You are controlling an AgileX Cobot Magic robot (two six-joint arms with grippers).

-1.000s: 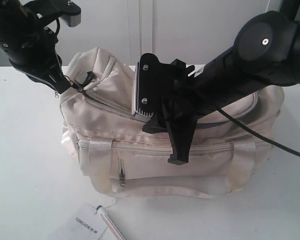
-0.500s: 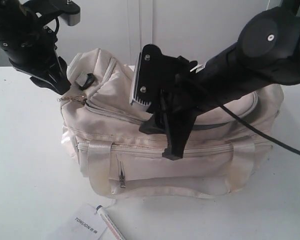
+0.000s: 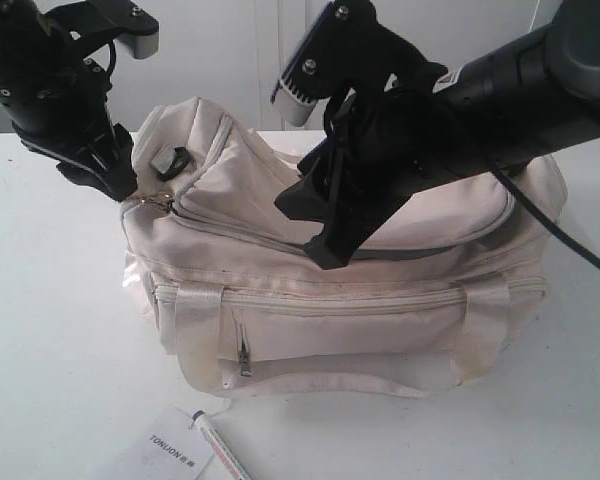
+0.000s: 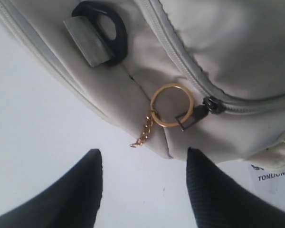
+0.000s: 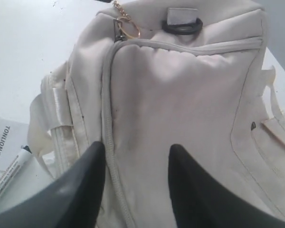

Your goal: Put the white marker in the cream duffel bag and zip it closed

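The cream duffel bag (image 3: 360,310) stands on the white table. Its gold ring zipper pull (image 4: 171,105) hangs at its left end, beside a black end ring (image 4: 104,28). My left gripper (image 4: 143,154) is open just off that end (image 3: 120,185), with only table between its fingers, close to the pull but not touching it. My right gripper (image 3: 308,232) hovers open over the bag's top panel (image 5: 135,147), holding nothing. The white marker (image 3: 220,450) lies on the table in front of the bag, also seen as the white marker (image 5: 9,173) in the right wrist view.
A flat white paper tag printed "TONLION" (image 3: 165,450) lies next to the marker at the table's front edge. A dark grey strip (image 3: 450,248) shows under the top flap at the front right. A white wall stands behind the table.
My right gripper has lifted off the bag's top and its jaws have spread. The zipper pull, earlier stretched towards my left gripper, now hangs loose at the bag's end.
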